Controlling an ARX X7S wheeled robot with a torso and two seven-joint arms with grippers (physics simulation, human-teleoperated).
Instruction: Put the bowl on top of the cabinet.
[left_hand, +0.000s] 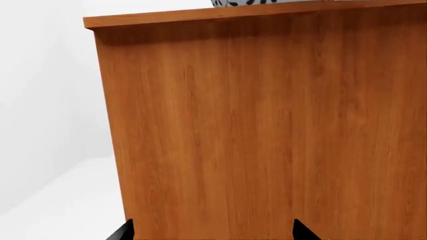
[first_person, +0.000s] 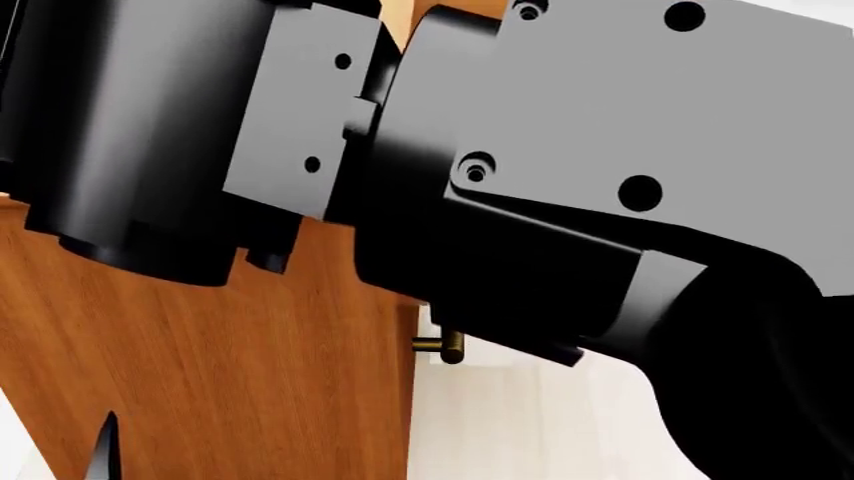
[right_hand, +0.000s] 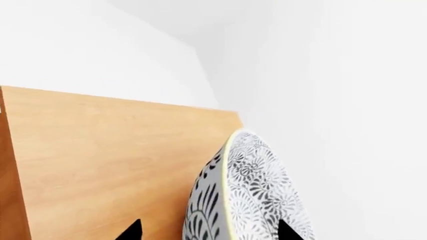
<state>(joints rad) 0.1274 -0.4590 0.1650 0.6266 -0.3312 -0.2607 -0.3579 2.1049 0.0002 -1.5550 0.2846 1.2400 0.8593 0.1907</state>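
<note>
We judge placement nearly done — the bowl (right_hand: 250, 192) sits over the cabinet (right_hand: 107, 165) top, our right gripper (right_hand: 208, 231) open around its rim; left gripper (left_hand: 212, 231) spread, empty — backing away remains.

The cabinet (left_hand: 267, 135) wall blocks the left gripper (left_hand: 213, 231); open floor (left_hand: 67, 205) lies beside it.

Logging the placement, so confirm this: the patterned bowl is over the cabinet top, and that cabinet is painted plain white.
Wrong on the colour. The left wrist view shows the cabinet as orange-brown wood grain, not white. The rest holds: the patterned bowl is over the cabinet top.
</note>
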